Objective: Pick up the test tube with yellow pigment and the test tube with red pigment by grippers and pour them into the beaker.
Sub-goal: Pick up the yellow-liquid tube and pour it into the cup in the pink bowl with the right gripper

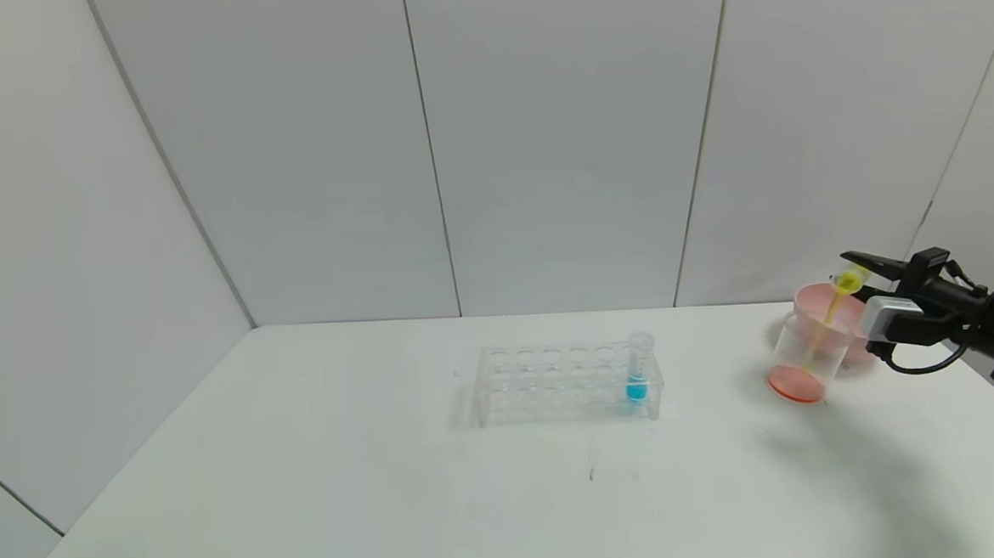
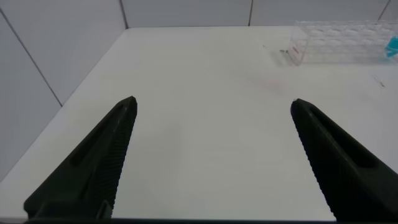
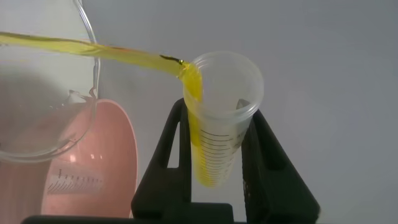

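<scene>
Right gripper (image 1: pixel 856 273) clamps yellow-pigment test tube (image 1: pixel 846 281), tipped over beaker (image 1: pixel 803 356) at table's right side; yellow stream falls onto red-orange layer. You hold tilt steady, keep rim above beaker mouth. Left gripper (image 2: pixel 214 162) parked, fingers spread apart. Count: one beaker, one pink bowl (image 1: pixel 852 320), one rack (image 1: pixel 566 383), one blue tube (image 1: pixel 638 369).

right hand (image 1: pixel 856 270): black pointed fingers, pale grey body, looping black cable.
</scene>
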Robot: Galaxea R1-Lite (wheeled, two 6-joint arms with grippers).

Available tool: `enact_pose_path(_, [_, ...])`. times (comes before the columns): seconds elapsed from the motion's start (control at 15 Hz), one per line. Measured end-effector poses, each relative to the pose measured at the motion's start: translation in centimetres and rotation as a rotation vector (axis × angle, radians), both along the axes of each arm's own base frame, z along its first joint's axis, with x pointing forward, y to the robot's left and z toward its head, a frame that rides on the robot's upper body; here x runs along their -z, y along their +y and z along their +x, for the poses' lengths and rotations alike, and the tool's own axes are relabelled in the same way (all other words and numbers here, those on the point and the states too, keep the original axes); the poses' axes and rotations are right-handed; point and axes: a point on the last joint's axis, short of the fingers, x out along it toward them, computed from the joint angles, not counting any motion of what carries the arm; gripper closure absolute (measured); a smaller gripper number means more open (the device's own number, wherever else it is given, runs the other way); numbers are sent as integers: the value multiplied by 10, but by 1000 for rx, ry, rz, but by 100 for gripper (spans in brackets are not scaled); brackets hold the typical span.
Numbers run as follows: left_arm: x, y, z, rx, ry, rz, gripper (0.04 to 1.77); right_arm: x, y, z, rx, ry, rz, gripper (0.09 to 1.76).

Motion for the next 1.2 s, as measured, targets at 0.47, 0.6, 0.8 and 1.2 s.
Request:
enact_pose_path(0.47, [0,0,0,0,0,0,5,3,0,-2,28,-6,-29,133])
enact_pose_path(0.6, [0,0,0,0,0,0,5,4,1,-3,27,-7,-32,133])
enact_pose_path(0.8, [0,0,0,0,0,0,5,4,1,-3,26,-29,-44,133])
enact_pose_path(1.2, [0,0,0,0,0,0,5,5,4,-1,20,-29,-44,133])
